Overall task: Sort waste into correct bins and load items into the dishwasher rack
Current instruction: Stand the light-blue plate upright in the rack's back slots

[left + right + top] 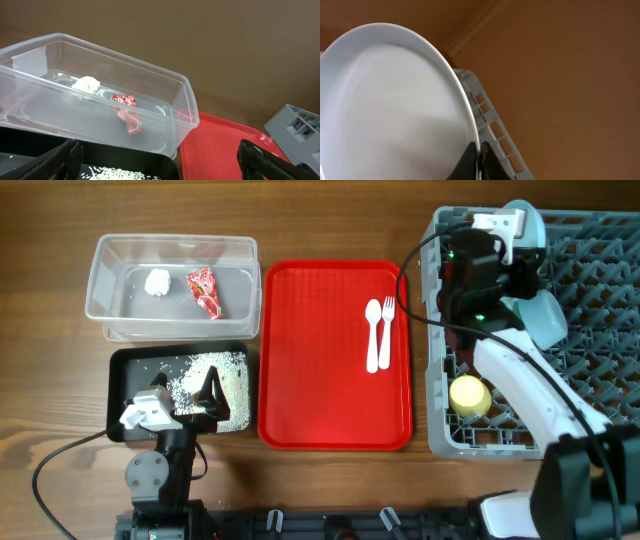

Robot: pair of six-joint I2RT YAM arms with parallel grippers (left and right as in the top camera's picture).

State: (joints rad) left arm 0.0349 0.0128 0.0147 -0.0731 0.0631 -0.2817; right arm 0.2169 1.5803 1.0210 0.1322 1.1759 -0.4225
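Light blue plate point(395, 110) rim pinched by right gripper point(479, 160) (left gripper point(160, 162) gapes).

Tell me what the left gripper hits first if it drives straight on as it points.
The left gripper would most likely meet the near wall of the clear tub, dead ahead in its wrist view, just past the black tray under it. Height is unclear; it might clear the rim instead.

No text can be read; the print on the red snack wrapper point(204, 290) is too small.
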